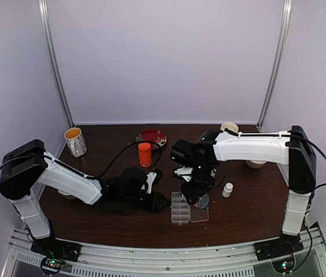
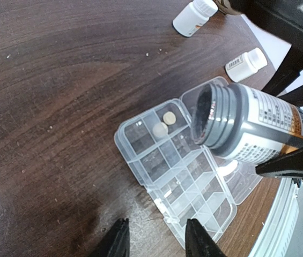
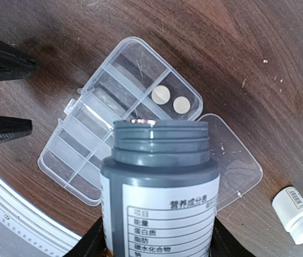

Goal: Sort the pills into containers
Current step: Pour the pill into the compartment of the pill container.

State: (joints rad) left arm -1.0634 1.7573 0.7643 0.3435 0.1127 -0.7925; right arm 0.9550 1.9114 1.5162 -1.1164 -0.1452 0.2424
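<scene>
The clear organiser box [image 1: 179, 208] lies open on the table, its lid [image 1: 199, 214] flat to the right. Two cream pills [image 2: 169, 117] [image 2: 160, 129] lie in end compartments of the organiser [image 2: 178, 171]; they also show in the right wrist view [image 3: 161, 95] [image 3: 182, 104]. My right gripper [image 1: 199, 193] [image 3: 156, 243] is shut on an uncapped grey bottle [image 3: 159, 182] [image 2: 248, 126], tilted with its mouth over the organiser [image 3: 87, 134] near the pills. My left gripper [image 1: 158, 201] [image 2: 156, 241] is open and empty, low by the box's left side.
Two small white bottles [image 2: 194, 16] [image 2: 246, 63] lie beyond the box; one shows in the top view [image 1: 227, 190]. An orange bottle [image 1: 144, 154], a red plate [image 1: 152, 137] and a mug [image 1: 75, 141] stand at the back left. A white cup [image 1: 229, 127] stands at the back right.
</scene>
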